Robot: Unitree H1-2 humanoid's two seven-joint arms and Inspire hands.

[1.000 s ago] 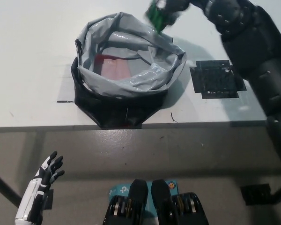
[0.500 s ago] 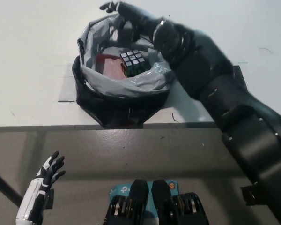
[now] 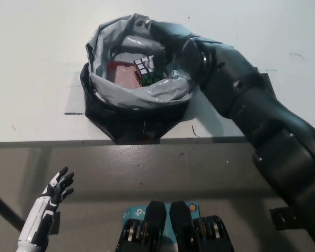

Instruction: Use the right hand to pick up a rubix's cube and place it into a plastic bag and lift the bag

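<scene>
Multicoloured Rubik's cube inside crumpled grey-and-black plastic bag, near white table's front edge.
Black right hand reaches into bag, grip indiscernible; white left hand spread, empty, below table's front edge.

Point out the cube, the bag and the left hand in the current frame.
cube (image 3: 145,68), head view, on its top face, inside the bag.
bag (image 3: 127,88), head view, on the folded grey front rim.
left hand (image 3: 56,189), head view, on the palm, lower left, below the table edge.

A white table bears a short dark tape mark near its front edge.
</scene>
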